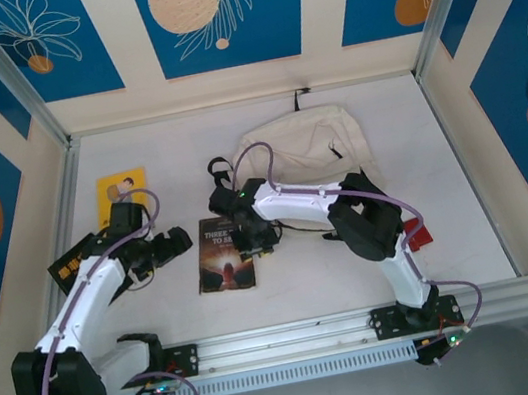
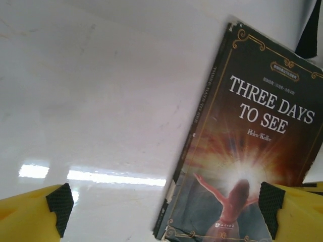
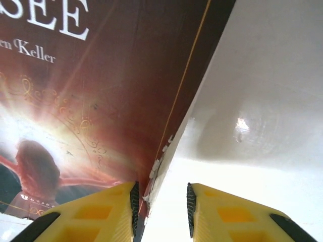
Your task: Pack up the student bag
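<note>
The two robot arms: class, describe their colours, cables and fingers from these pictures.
Both the left arm and right arm have white link shells with black joints and bases. A lilac cable loops along each. The fingers are yellow plastic with black pads.

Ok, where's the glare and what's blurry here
Left wrist view: bright glare streaks on the glossy white tabletop, dark paperback book readable. Right wrist view: one small glare spot, the book's cover close and soft. Top view: even light, faint shadows.
</note>
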Controlling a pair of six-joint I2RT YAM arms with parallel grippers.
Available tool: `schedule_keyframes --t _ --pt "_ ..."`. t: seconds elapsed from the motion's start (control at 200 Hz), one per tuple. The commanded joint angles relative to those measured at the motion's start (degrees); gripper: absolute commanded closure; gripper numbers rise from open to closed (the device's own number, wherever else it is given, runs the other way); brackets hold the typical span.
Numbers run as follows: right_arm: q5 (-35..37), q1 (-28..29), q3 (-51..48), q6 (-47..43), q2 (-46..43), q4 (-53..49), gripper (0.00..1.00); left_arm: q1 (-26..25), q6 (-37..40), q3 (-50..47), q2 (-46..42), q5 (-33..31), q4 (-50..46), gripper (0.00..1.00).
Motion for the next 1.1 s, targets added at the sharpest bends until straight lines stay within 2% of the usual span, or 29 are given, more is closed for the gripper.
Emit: schedule_keyframes --t 0.0,0.35,0.49,0.615,0.99,1.095 --pt "2.3 -0.6 2.1 2.9 -1.4 -1.0 0.66 0.6 1.1 0.4 1.8 5.8 1.8 0.06" --pt "2.3 -0.8 1.3 5.4 1.8 0.3 0.69 -0.2 0.9 -0.4 6.6 9.1 4.9 0.12" --pt "1.5 -0.9 0.8 4.7 3.2 1.3 0.82 -1.2 0.8 -0.6 8.7 9.2 5.7 0.17" --pt "1.5 -1.1 -0.1 4.6 4.0 1.5 0.88 -2.5 1.3 -0.9 10.6 8.0 5.9 0.18" --pt "-0.2 -2.2 -4.1 3.9 4.4 4.0 0.88 -6.8 1.7 -0.6 17.7 10.3 9.4 0.22" --pt "-0.4 -2.2 -4.1 3.8 4.5 4.2 0.89 -7.8 1.7 -0.1 19.5 9.8 9.8 0.29"
